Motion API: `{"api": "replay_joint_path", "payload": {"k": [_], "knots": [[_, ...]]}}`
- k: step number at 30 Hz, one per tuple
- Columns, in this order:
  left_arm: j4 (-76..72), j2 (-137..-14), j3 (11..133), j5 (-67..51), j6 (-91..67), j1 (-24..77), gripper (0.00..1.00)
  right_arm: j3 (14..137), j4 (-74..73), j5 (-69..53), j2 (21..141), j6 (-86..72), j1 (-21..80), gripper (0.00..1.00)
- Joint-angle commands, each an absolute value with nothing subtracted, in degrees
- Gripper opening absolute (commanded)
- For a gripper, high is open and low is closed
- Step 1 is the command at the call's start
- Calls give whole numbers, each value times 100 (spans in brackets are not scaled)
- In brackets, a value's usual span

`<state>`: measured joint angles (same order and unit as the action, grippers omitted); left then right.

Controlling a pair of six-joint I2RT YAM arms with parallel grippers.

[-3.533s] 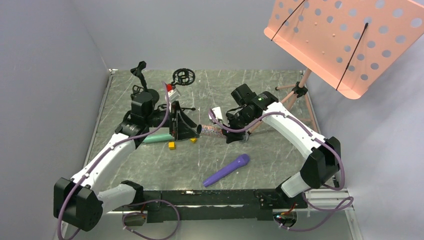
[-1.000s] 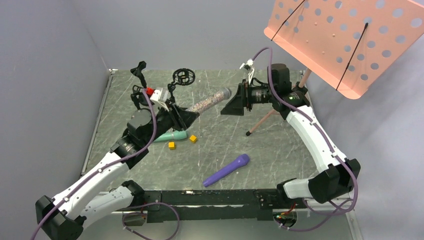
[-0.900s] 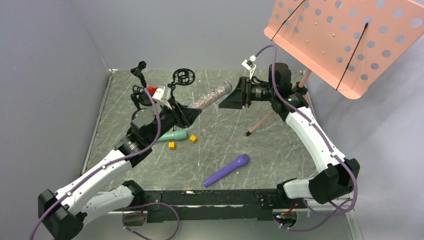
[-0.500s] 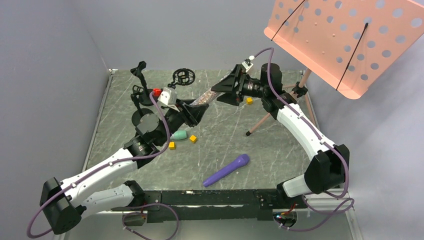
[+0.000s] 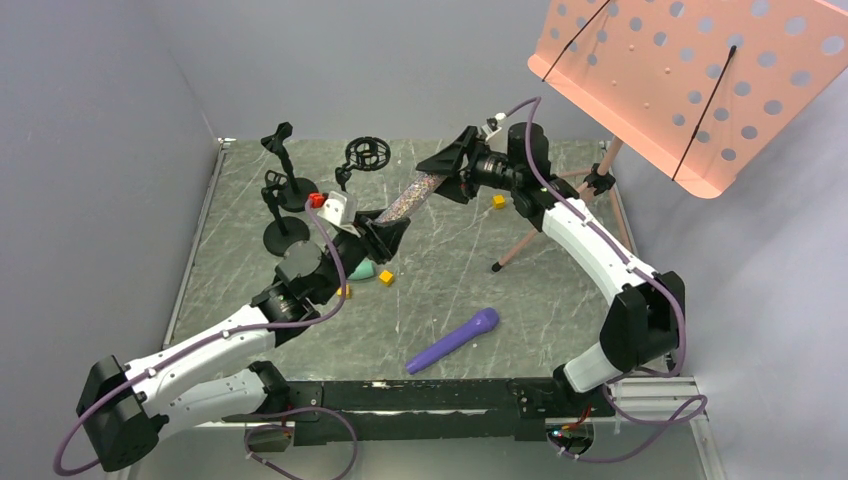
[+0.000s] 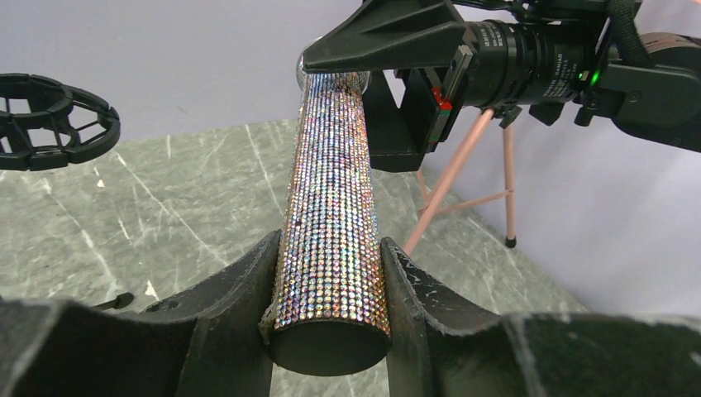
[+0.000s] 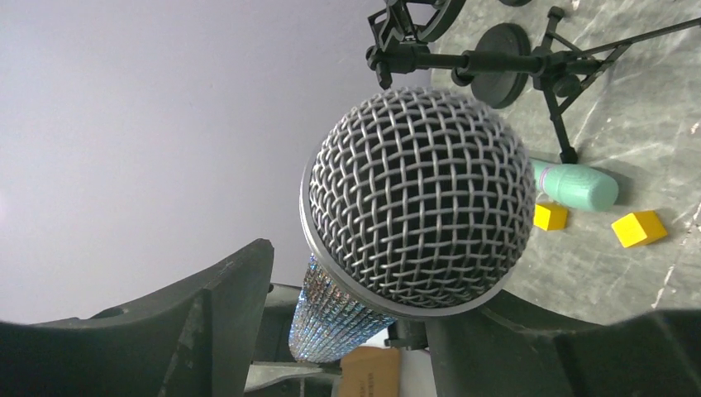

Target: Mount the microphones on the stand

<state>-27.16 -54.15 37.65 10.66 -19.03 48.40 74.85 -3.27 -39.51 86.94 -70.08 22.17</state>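
Observation:
The glittery pinkish-copper microphone [image 5: 410,200] is held slanting above the table. My left gripper [image 5: 385,228] is shut on its butt end [image 6: 331,273]. Its silver mesh head [image 7: 417,198] sits between the fingers of my right gripper [image 5: 437,175], whose jaws stand open with a gap on one side. The purple microphone [image 5: 453,340] lies on the table in front. The teal microphone [image 7: 574,186] lies behind my left arm, mostly hidden in the top view. Small black stands [image 5: 283,165] and a ring mount [image 5: 367,152] are at the back left.
A pink perforated music stand [image 5: 690,80] towers at the back right, its tripod legs [image 5: 520,240] reaching onto the table. Yellow cubes [image 5: 386,278] lie near the teal microphone, with another [image 5: 497,201] under my right arm. Grey walls close in on both sides.
My right gripper swung in from facing the microphone's head to straddling it, and its jaws are now closing. My left arm carried the microphone slightly up and toward the back.

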Motion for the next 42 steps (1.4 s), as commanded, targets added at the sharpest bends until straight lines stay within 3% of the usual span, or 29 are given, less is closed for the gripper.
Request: {"api": "replay_joint_path", "payload": {"k": [1,5,10,19,23,25,29,32,37,42], "knots": [[-3094,-5451,3791,1301,-1554,4956,0,7713,159,-4105,8732,-7496,2399,69],[-3133,-5635,3863,1327,-1391,5059,0,7682,316,-4166,8810,-7677,2452,69],[-3053,-5772,3909,1570,-1152,5294,0,7679,326,-4097,8814,-7505,2454,52],[-3025,-5735,3678,1582,-1115,5466,0,7759,345,-3871,8980,-7070,2377,52],[-2954,-5703,3598,1552,-1159,5471,0,7778,568,-3920,9034,-6952,2382,27],[-2823,-5666,3595,1555,-1219,5467,11,7816,645,-3966,9065,-6844,2382,17],[-2357,-5401,3559,1433,-1411,5468,68,8006,570,-3950,9107,-6368,2352,8],[-2115,-4936,3387,1051,-1472,5459,99,8356,244,-3936,9154,-5544,2320,5],[-645,-3936,3512,215,-1640,4957,99,9633,-765,-4001,9359,-3007,2352,2],[1541,-3440,4188,-561,-1758,3621,99,11121,-1820,-4605,9876,-473,2643,2]]}}
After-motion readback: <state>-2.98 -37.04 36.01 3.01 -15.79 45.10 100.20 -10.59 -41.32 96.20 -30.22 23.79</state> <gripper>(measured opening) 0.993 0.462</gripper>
